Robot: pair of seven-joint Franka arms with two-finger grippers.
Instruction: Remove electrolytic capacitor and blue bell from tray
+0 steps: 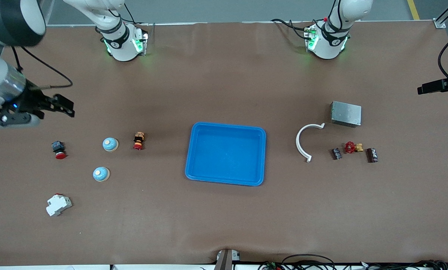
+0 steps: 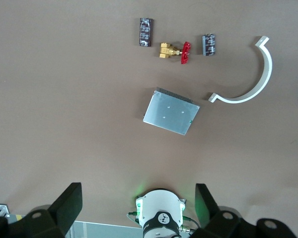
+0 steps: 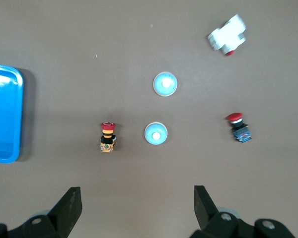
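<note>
- Table (image 1: 224,225): your brown work surface, carrying every item below.
- Blue tray (image 1: 199,150): at the table's centre, between the two groups of parts.
- Right gripper (image 1: 60,105): you see it raised over the right arm's end of the table, above the push button; jaws fully apart, holding nothing.
- Left gripper (image 2: 139,208): seen in its own wrist view and at the front view's right edge, high over the left arm's end; fingers spread wide, nothing between them.
- Metal box (image 1: 345,114): at the left arm's end, farther from the front camera than the small parts.
- White curved bracket (image 1: 302,140): between the tray and the capacitors.
- White breaker (image 1: 58,204): nearest the front camera in the right arm's group.
- Two bells (image 1: 110,144) (image 1: 101,174): blue domes at the right arm's end, apart from each other, one nearer the front camera.
- Red push button (image 1: 59,149) and red-and-yellow switch (image 1: 138,140): flanking the farther bell.
- Two capacitors (image 1: 336,153) (image 1: 372,155): dark blocks lying either side of the red-handled valve (image 1: 352,147).
</note>
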